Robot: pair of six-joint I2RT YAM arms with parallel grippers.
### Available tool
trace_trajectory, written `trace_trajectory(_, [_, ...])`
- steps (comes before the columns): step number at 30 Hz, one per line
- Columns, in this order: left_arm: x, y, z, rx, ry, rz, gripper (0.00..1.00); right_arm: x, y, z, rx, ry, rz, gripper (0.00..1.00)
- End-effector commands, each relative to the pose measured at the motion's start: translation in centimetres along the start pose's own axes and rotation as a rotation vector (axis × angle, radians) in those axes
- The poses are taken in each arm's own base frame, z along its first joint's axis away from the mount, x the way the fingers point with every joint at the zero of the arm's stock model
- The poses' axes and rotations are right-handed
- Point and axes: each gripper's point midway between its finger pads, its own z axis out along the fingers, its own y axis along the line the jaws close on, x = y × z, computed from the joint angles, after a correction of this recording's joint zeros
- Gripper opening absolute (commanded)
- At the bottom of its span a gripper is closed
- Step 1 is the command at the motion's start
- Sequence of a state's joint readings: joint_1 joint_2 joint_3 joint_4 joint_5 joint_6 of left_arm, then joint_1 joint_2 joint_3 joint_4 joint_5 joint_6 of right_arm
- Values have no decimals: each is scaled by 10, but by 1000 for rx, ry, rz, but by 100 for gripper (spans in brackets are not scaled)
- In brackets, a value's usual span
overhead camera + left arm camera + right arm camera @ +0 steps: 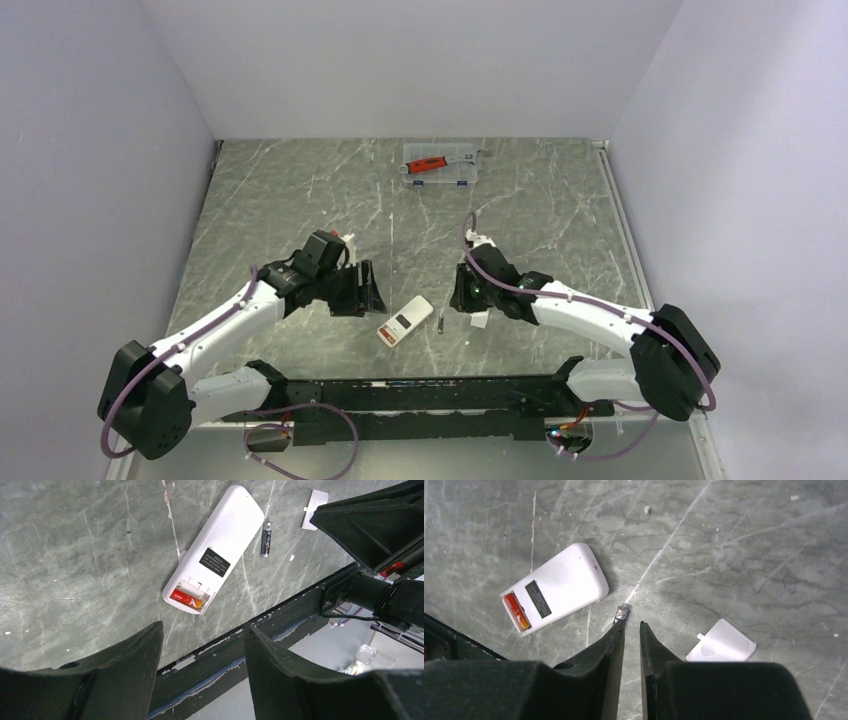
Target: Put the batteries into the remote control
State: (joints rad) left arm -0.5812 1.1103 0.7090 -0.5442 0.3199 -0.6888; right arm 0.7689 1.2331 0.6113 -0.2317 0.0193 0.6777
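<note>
The smooth white plastic remote lies back-up on the marbled grey table, the print on its black label too small to read. A red-orange battery sits in its open bay, and a dark loose battery lies just beside the remote. The left gripper gapes wide. The right gripper is narrowed to an empty slit.

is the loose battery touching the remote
Apart. The left wrist view shows the loose battery lying beside the remote control, with a strip of bare marble tabletop plainly visible between them.
</note>
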Motion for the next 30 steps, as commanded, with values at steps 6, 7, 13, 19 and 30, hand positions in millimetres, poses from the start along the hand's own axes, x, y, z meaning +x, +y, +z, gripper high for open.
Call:
trace_trajectory(6, [2, -3, -13, 16, -26, 16, 65, -12, 26, -4, -108, 47, -247, 8])
trace_trajectory(7, [2, -3, -14, 16, -28, 15, 65, -12, 29, -3, -123, 51, -254, 5])
trace_trajectory(13, [4, -1, -18, 3, -32, 5, 65, -9, 35, 8, -142, 107, -291, 0])
trace_trajectory(19, [4, 0, -21, -7, -39, 0, 65, -6, 42, 18, -153, 145, -317, 0])
trace_trajectory(30, [4, 0, -21, -12, -38, -9, 65, 6, 45, 34, -128, 187, -350, 0])
